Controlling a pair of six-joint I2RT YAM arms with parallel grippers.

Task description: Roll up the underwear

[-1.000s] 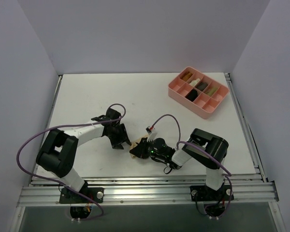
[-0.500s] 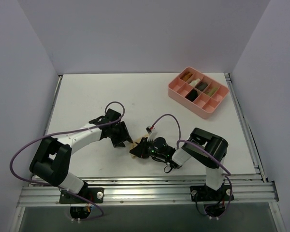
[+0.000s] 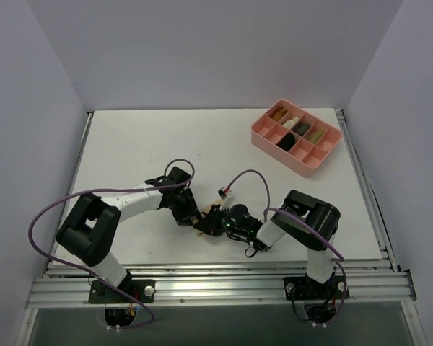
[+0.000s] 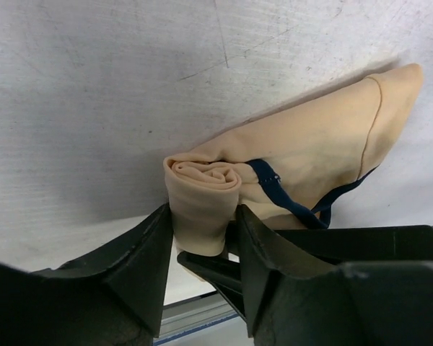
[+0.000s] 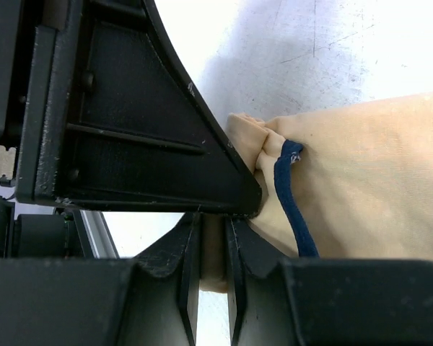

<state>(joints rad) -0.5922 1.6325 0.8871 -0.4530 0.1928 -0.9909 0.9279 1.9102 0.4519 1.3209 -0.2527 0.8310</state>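
With the left end effector [image 4: 203,225] clamped on the rolled end and the right end effector [image 5: 211,241] pinching a fold beside it, holds the tan underwear [image 4: 314,140] on the white counter [image 4: 94,86] near its front edge.

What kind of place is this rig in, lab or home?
Most likely a lab data-collection booth: plain white walls boxing in a white table, arms bolted to an aluminium rail.
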